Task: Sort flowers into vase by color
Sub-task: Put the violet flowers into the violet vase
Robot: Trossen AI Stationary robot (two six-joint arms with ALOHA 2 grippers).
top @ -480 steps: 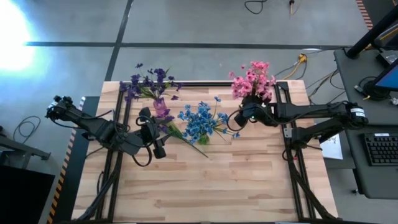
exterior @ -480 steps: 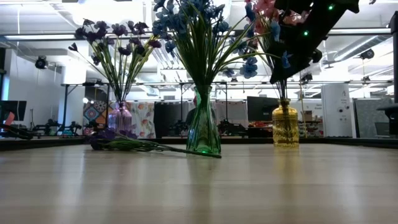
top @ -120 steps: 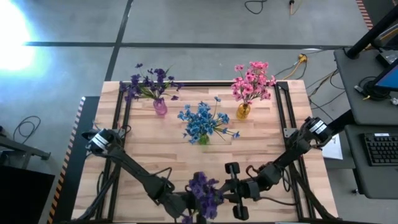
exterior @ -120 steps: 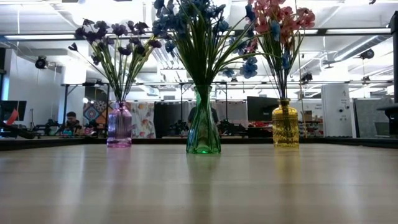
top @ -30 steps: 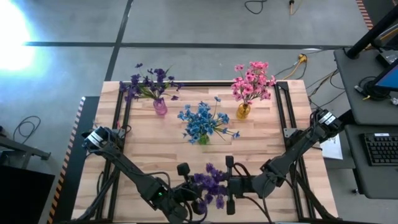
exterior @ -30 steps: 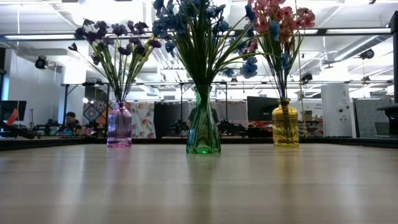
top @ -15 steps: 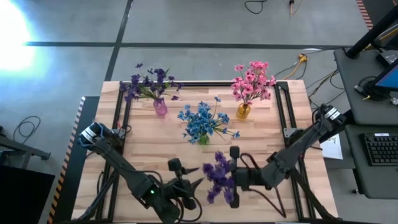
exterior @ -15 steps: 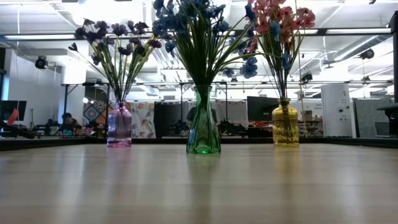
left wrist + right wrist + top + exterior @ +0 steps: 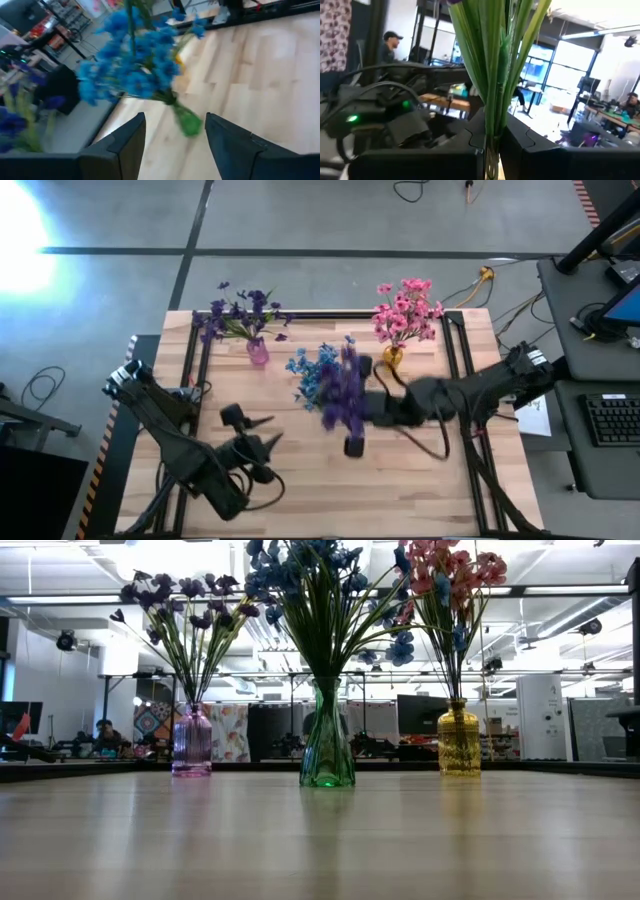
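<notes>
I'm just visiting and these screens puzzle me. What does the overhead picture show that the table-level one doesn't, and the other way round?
Only the high view shows the arms: the right gripper carrying a purple sprig near the blue flowers, and the left gripper, open and empty. Only the low view shows the room behind, and the vases side on: purple, green, yellow. Both show the table and three sorted bunches.

We see two dark, slim, jointed arms. The left arm (image 9: 170,442) is matt black with a blue-and-white marked cuff at its elbow and a loose black cable looping just behind its claw. The right arm (image 9: 480,392) is equally black, with a pale band at its elbow. Each ends in two flat, angular black fingers (image 9: 122,145).
</notes>
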